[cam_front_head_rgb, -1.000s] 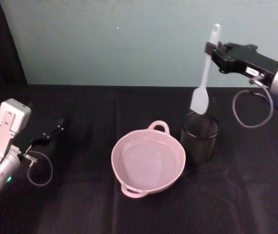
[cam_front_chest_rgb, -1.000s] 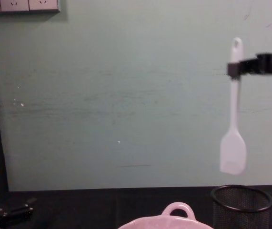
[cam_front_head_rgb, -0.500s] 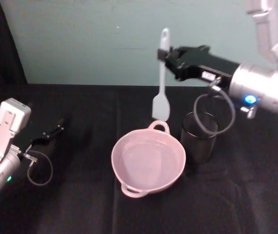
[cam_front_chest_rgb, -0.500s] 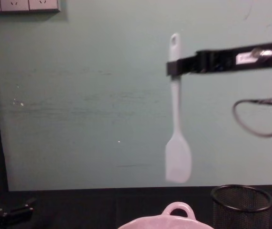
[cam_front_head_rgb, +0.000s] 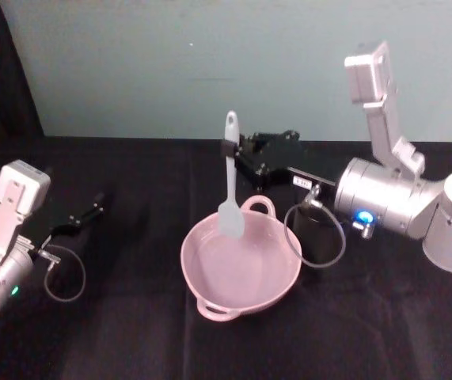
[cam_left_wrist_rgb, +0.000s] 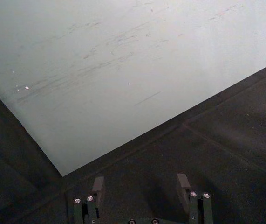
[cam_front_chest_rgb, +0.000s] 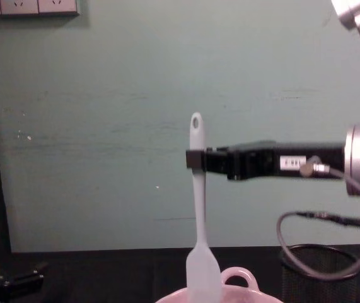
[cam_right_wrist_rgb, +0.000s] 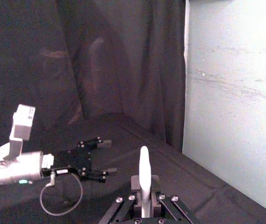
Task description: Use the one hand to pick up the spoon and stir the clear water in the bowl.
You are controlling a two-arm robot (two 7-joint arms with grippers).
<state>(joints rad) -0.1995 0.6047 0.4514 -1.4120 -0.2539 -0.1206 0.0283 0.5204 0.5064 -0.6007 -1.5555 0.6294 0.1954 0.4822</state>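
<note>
- Spoon (cam_front_head_rgb: 229, 178) is hanging upright, with the wide head down and the oval hole on top, over the far side of the pink bowl (cam_front_head_rgb: 186, 261), near the bowl's far loop handle.
- In the chest view the spoon (cam_front_chest_rgb: 197, 208) is reaching with its head down to the rim of the bowl (cam_front_chest_rgb: 235, 272); I cannot tell if it is touching the water.
- The right gripper (cam_front_head_rgb: 229, 149) is reaching from the right, and its jaws are pinching the flat handle a little under the hole.
- One second ago the spoon was hanging just above the black mesh cup (cam_front_head_rgb: 320, 249). Half a second ago it was in the air at the far rim of the bowl. Now it is standing more to the left and clearly lower, and the right arm is showing much more in the head view.
- The bowl and the mesh cup are staying in the same places on the black worktop (cam_front_head_rgb: 131, 332), just beside each other.
- The left gripper (cam_front_head_rgb: 95, 206) is resting at the left of the worktop as before, well apart from the bowl; its jaws are spread with nothing between them.
</note>
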